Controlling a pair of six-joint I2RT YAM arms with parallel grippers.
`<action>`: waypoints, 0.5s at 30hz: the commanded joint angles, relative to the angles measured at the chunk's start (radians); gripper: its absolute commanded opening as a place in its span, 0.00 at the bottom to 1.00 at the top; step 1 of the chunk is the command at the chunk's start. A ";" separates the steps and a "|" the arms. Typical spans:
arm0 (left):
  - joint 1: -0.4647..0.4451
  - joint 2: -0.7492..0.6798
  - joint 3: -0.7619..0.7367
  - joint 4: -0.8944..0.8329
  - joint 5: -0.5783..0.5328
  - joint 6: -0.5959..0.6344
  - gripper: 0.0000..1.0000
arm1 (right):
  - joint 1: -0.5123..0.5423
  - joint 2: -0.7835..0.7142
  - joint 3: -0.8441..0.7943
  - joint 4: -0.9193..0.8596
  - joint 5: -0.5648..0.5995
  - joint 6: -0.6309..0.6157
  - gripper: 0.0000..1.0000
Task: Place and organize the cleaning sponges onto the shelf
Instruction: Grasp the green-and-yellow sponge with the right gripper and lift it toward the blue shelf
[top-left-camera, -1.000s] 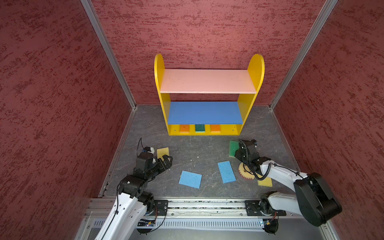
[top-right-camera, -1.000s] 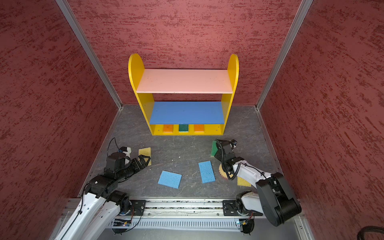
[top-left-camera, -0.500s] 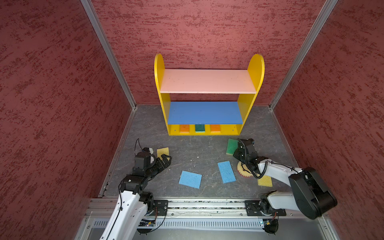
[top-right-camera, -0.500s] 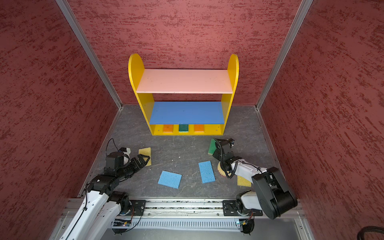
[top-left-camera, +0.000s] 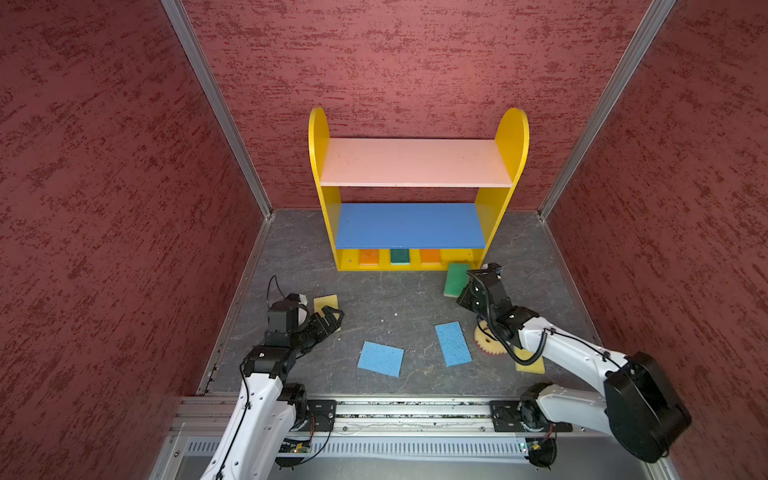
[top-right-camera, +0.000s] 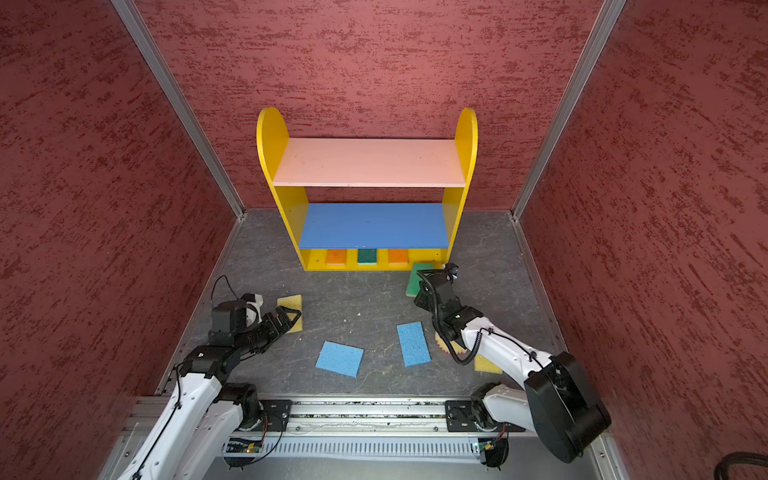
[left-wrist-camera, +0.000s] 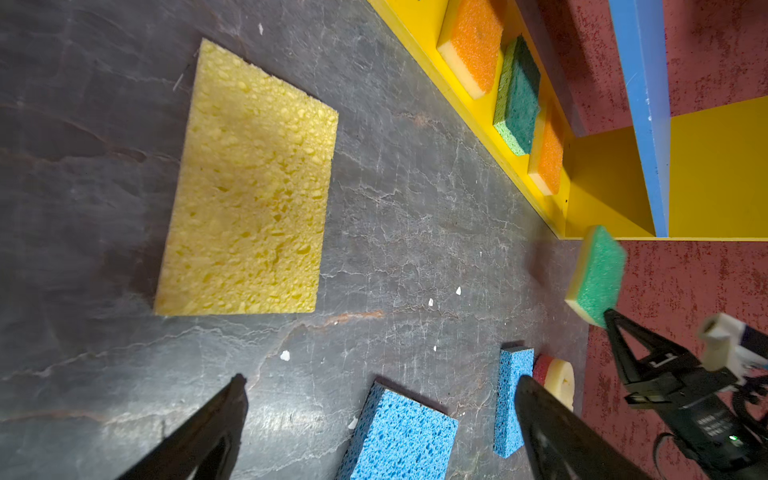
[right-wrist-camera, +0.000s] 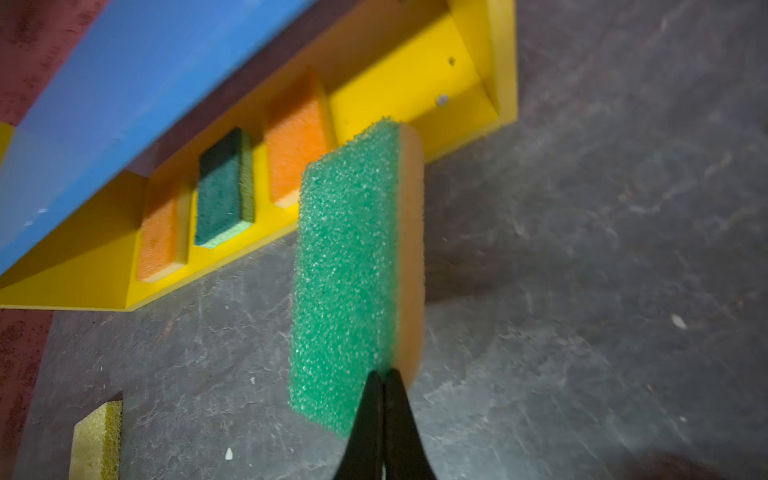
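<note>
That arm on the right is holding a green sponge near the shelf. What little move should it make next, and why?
Probably ease the green sponge forward onto the shelf's bottom board, beside the orange sponge. The right end effector pinches it just in front, and that end spot looks bare.

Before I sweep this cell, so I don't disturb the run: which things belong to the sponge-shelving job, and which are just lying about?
Job: shelf, green sponge, two blue sponges, two yellow sponges, round sponge, three shelved sponges.
Lying about: white crumbs on the floor.
</note>
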 joint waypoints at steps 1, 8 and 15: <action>0.016 -0.005 -0.003 0.028 0.016 0.024 1.00 | 0.099 -0.013 0.082 -0.012 0.123 -0.103 0.00; 0.036 0.007 -0.005 0.047 0.038 0.028 1.00 | 0.183 0.144 0.322 0.029 0.004 -0.232 0.00; 0.041 0.011 -0.015 0.036 0.047 0.034 1.00 | 0.184 0.442 0.633 0.040 -0.114 -0.250 0.00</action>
